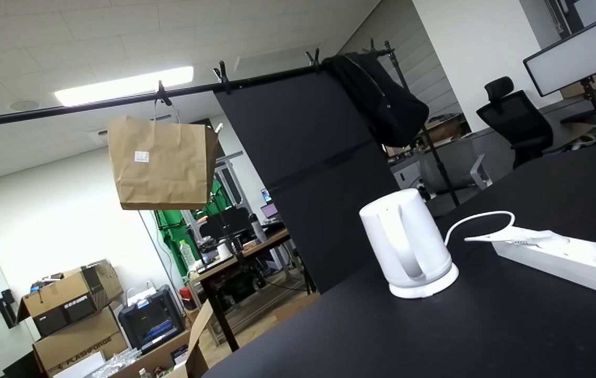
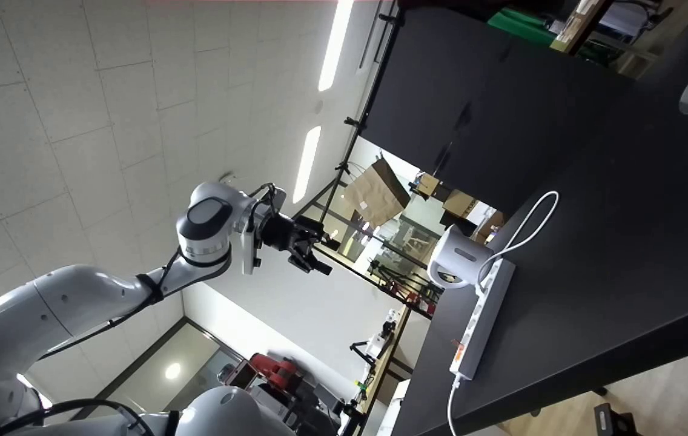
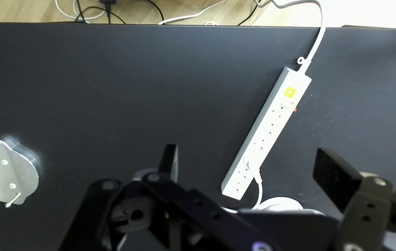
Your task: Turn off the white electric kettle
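Observation:
The white electric kettle stands on its round base on the black table; it shows in both exterior views (image 1: 413,244) (image 2: 458,254). Its looped handle is in sight in both. A white cord runs from it to a plug in the power strip (image 1: 565,257). In the wrist view only a white edge of the kettle (image 3: 280,203) shows at the bottom; the gripper body hides the rest. My gripper (image 2: 327,255) is open and empty, held in the air well above the table and apart from the kettle. Its spread fingers also show in the wrist view (image 3: 248,169).
The long white power strip (image 3: 266,136) lies beside the kettle, with a red switch and its cable running off the table edge. A clear plate with metal bolts (image 3: 8,170) sits at the table's other end. A paper bag (image 1: 161,163) hangs from a bar behind.

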Controlling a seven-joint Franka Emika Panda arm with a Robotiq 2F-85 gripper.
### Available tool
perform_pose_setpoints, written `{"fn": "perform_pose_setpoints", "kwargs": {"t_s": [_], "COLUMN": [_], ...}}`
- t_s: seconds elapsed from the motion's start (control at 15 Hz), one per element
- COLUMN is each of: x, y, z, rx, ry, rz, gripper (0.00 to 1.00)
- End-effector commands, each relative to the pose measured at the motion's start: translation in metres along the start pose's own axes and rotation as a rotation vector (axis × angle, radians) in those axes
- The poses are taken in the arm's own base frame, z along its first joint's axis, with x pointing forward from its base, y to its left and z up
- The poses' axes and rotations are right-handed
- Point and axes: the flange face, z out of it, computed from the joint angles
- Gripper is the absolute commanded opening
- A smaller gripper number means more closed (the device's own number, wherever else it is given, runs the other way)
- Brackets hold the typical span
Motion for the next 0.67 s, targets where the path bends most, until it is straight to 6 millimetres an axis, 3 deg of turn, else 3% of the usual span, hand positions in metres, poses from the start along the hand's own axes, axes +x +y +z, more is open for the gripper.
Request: {"fn": "perform_pose_setpoints", "kwargs": {"t_s": [0.0,0.27,0.6], "x": [0.0,0.004,0.047], "y": [0.0,0.0,-0.015], "z": [-0.001,0.001,0.018], "rx": [0.0,0.005,-0.028], "ry": [-0.001,-0.005,0.027], "rz": [0.0,-0.01,-0.024], "gripper": [1.0,1.0,1.0]}}
